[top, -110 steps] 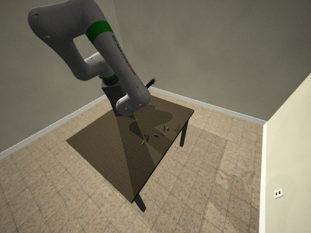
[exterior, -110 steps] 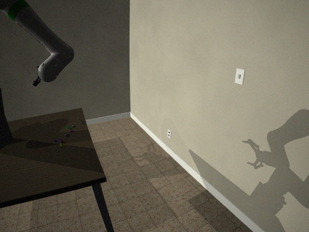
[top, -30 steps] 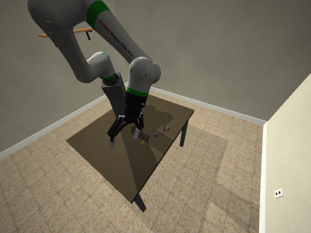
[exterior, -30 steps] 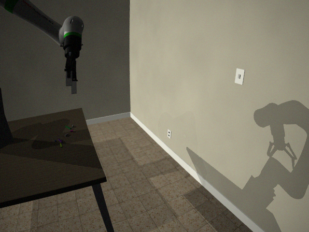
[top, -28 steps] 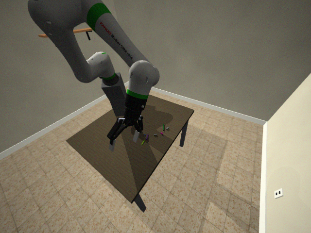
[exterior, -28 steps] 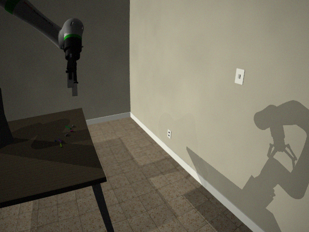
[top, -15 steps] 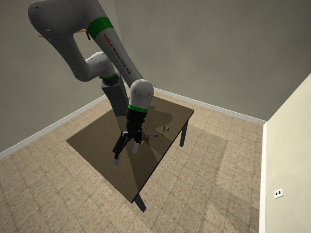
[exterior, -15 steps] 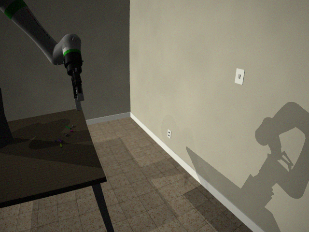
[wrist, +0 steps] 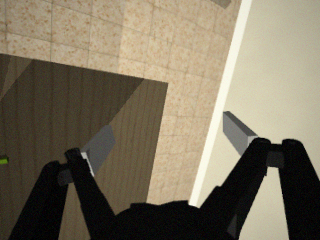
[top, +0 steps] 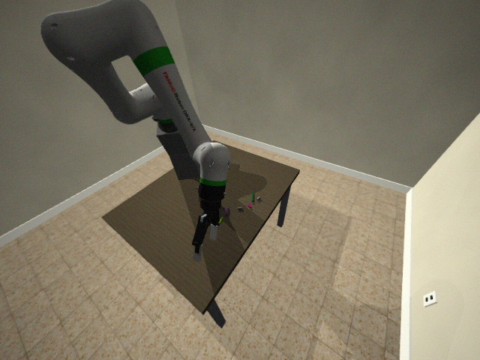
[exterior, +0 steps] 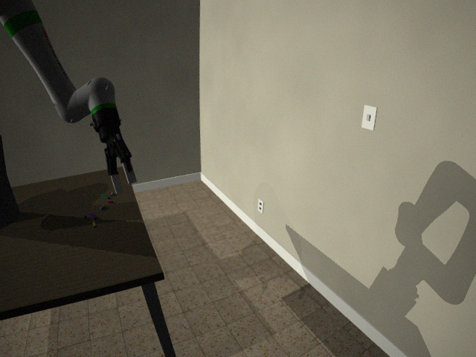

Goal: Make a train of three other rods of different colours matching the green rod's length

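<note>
Green rod (top: 253, 196) (exterior: 105, 196) serves, I take it, only as the measure, so it can stay on the tabletop (top: 154, 217) (exterior: 76, 261) (wrist: 134, 150) well clear of the train. Blue (top: 223, 208) (exterior: 85, 216), magenta (top: 249, 205) (exterior: 110, 201) and lime (top: 220, 220) (exterior: 94, 223) would make its eight. They lie scattered, the train unmade: blue and lime near purple (top: 227, 211) (exterior: 92, 216), magenta well apart, nearer green. Two greys sit among them, spares to my mind, since using both would repeat a colour.

Nothing is held. The fingers (top: 205, 243) (exterior: 123, 181) stand wide open above the tabletop, probably to leave room for a first pick; they are not around any rod.

Seen from the top, green's long axis runs nearly twelve to six o'clock; from the exterior it slants ten to four. Lime runs about one to seven from the top, and peeps in at nine o'clock in the wrist view. Blue is too small for me to read its direction. Lime, the train's longest piece, might best set the line.
</note>
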{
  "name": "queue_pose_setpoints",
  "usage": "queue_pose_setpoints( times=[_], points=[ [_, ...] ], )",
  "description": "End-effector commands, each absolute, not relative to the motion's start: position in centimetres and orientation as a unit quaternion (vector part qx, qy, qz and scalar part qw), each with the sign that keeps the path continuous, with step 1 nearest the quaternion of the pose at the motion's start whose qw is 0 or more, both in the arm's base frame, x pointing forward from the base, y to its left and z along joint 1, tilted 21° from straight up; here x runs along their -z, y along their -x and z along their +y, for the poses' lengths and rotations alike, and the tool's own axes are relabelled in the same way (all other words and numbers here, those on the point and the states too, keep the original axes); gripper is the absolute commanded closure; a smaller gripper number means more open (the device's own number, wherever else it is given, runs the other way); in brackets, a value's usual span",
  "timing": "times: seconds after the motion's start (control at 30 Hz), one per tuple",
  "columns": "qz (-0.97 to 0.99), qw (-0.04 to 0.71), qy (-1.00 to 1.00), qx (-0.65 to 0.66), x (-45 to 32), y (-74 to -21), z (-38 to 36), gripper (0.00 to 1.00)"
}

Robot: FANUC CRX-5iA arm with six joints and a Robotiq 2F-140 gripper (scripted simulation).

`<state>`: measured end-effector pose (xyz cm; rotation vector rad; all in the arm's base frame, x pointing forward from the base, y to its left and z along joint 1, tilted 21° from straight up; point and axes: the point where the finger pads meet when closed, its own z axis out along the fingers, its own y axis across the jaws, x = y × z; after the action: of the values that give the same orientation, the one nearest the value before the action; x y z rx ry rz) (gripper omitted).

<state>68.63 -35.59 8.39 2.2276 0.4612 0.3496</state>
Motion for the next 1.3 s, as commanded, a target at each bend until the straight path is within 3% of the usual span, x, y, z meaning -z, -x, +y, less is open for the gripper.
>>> queue_pose_setpoints(
  times=[0.0,0.83,1.27],
  points=[
    [0.222,0.396,-0.880,-0.142,-4.7,-68.5,-34.7,0.00],
    [0.365,0.267,-0.886,-0.104,11.9,-61.1,-26.3,0.00],
    [0.424,0.173,-0.886,-0.074,19.6,-53.5,-20.0,0.00]
  ],
)
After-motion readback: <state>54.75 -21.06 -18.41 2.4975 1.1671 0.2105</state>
